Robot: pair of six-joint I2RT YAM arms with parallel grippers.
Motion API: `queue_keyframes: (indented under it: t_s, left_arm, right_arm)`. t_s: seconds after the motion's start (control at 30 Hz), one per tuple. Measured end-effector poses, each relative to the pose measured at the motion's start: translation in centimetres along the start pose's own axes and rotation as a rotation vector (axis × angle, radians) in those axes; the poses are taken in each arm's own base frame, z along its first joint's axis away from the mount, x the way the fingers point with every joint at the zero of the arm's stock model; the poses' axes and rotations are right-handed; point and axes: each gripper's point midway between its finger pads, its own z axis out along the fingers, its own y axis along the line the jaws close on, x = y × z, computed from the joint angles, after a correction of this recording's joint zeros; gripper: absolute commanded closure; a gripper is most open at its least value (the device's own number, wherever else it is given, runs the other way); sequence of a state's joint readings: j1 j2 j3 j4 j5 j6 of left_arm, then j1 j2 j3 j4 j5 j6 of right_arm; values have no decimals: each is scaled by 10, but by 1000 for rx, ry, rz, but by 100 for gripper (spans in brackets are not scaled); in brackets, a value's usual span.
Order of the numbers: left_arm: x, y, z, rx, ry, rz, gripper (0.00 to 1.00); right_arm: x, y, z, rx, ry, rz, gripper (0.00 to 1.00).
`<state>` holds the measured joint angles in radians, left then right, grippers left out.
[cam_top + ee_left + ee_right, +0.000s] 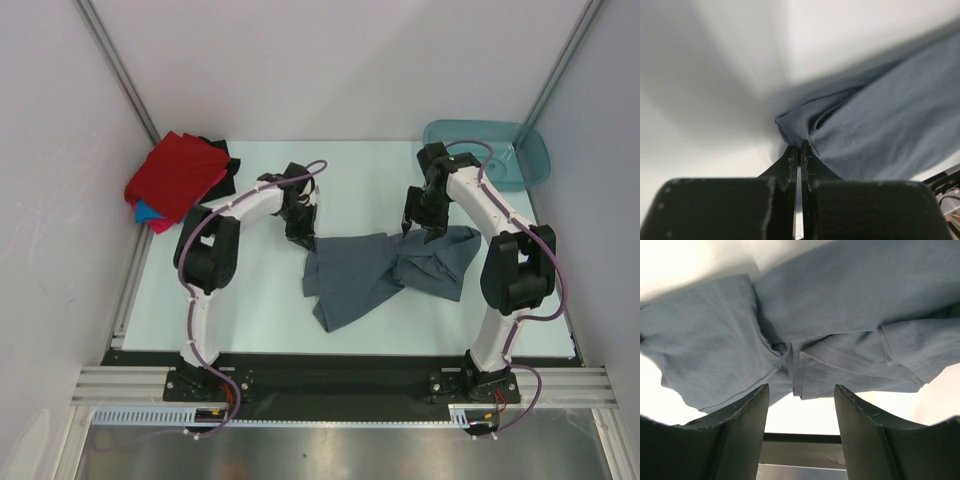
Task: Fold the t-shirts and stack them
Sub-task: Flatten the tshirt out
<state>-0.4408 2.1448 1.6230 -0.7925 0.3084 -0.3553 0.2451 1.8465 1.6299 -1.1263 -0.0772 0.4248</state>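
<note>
Red shirt (178,172) tops a folded pile in the far-left corner; blue, pink and black edges beneath. Left claw (303,238): clamped on grey-blue shirt (385,272) corner, plain only from its wrist. Shirt crumpled mid-table, long axis left-right. Right claw (420,232): apart, above the shirt. Teal tub (500,150): far-right corner.

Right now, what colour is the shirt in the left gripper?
Plain slate grey-blue t-shirt, best seen in right wrist view.

We note a plain slate grey-blue shirt (370,275), a red shirt (175,172), a black shirt (228,168), a bright blue shirt (146,210), a pink shirt (160,224), and a translucent teal tub (535,160).
</note>
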Motion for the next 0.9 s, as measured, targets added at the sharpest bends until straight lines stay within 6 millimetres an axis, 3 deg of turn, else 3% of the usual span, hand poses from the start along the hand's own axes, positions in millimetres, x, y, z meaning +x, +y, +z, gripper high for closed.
queue_keyframes:
  t_s: [0.13, 0.23, 0.3, 0.43, 0.57, 0.7, 0.9]
  left_arm:
    - [-11, -18, -41, 11, -64, 64, 100]
    - [-33, -49, -100, 69, -200, 131, 100]
    - [-38, -76, -149, 142, -312, 180, 100]
    - [-23, -118, -237, 278, -486, 271, 100]
    - [-7, -150, -305, 405, -605, 363, 100]
    - [12, -165, -342, 480, -651, 419, 100]
    - [33, -170, -368, 508, -663, 441, 100]
  right_arm:
    - [5, -7, 5, 23, 15, -3, 40]
    - [8, -13, 9, 37, 25, 0, 40]
    - [11, -18, 11, 50, 33, 2, 40]
    - [13, -28, 14, 83, 33, 9, 40]
    - [8, -40, 10, 126, -3, 19, 40]
    - [-1, -49, -1, 151, -61, 33, 40]
    - [-10, -59, -7, 167, -99, 58, 40]
